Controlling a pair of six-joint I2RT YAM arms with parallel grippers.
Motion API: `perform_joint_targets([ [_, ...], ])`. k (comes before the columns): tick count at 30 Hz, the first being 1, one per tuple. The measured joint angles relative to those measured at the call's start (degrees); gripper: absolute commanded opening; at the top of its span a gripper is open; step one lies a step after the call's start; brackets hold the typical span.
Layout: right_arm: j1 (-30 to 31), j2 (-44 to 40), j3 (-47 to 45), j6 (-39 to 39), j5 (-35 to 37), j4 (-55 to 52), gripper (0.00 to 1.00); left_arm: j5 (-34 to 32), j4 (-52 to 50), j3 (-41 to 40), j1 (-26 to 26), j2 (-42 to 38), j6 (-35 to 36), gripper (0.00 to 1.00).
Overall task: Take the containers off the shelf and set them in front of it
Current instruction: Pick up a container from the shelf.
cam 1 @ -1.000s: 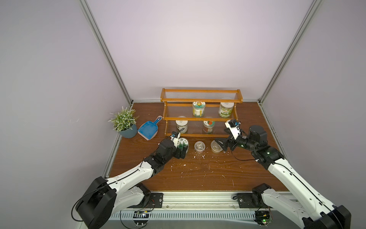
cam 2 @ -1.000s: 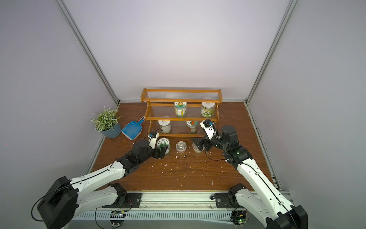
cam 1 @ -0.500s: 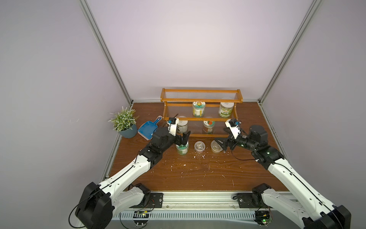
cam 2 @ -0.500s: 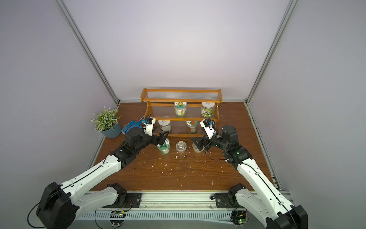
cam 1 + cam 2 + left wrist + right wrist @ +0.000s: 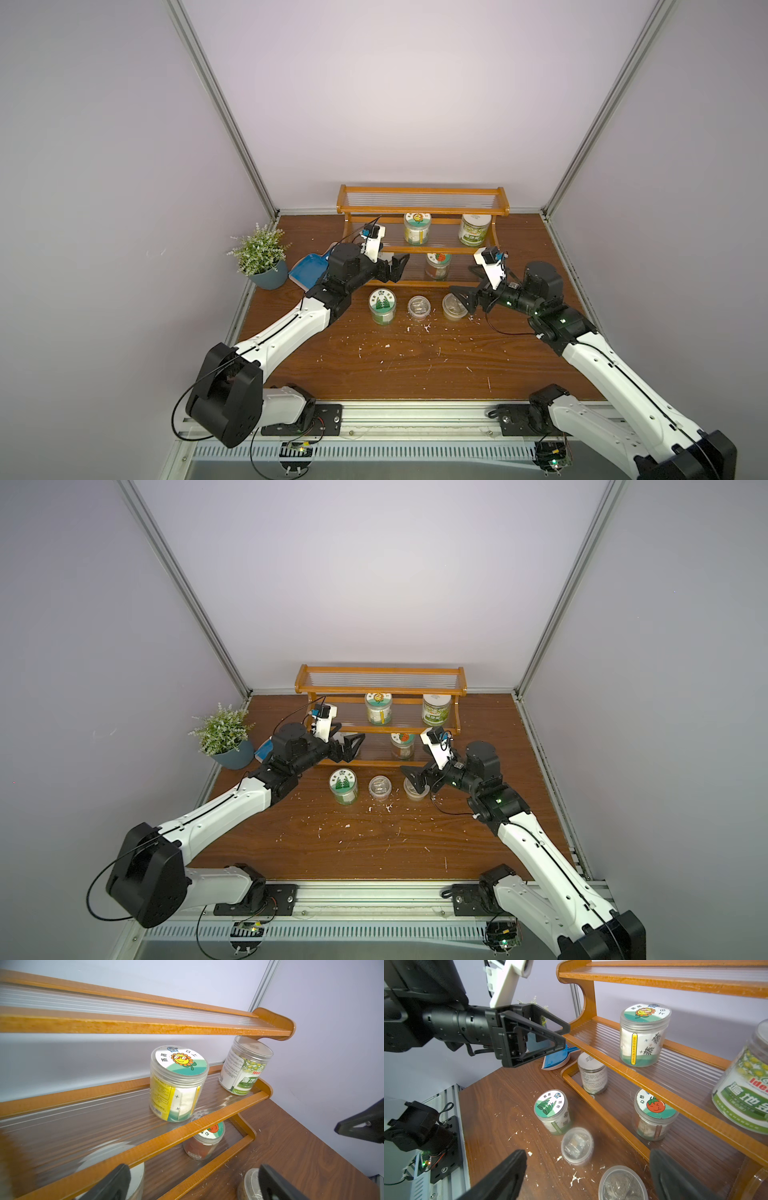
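The shelf (image 5: 422, 210) stands at the back of the table. On its middle tier are a sunflower-lid jar (image 5: 417, 227) and a white-lid jar with a green label (image 5: 473, 229). The bottom tier holds a tomato-lid jar (image 5: 438, 266) and a white-lid jar (image 5: 592, 1073). A green-lid jar (image 5: 382, 305) and two clear cups (image 5: 419, 306) (image 5: 454, 306) sit on the table in front. My left gripper (image 5: 395, 270) hangs open and empty in front of the middle tier's left part. My right gripper (image 5: 463, 297) is open over the right-hand cup (image 5: 623, 1184), holding nothing.
A potted plant (image 5: 266, 270) and a blue dustpan (image 5: 307, 272) sit left of the shelf, behind my left arm. White crumbs (image 5: 415, 328) litter the wooden table. Walls close in on both sides and the back.
My left gripper has left the green-lid jar on the table, risen, and moved back toward the left part of the shelf's middle tier. The right arm has not moved.
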Motion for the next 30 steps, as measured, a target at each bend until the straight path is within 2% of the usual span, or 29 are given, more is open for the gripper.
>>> perform_joint_targets([
  [5, 0.0, 0.0, -0.1, 0.4, 0.0, 0.3, 0.99, 0.9, 2.0, 1.7, 0.0, 3.7, 1.5, 0.99],
  [17, 0.0, 0.0, -0.1, 0.3, 0.2, 0.3, 0.99, 0.0, 5.0, 12.5, 0.0, 17.6, 5.2, 0.99],
  [30, -0.1, -0.9, -0.1, -0.3, 0.7, -1.4, 0.99, -0.8, 6.8, 19.6, 0.0, 25.4, 5.4, 0.99],
])
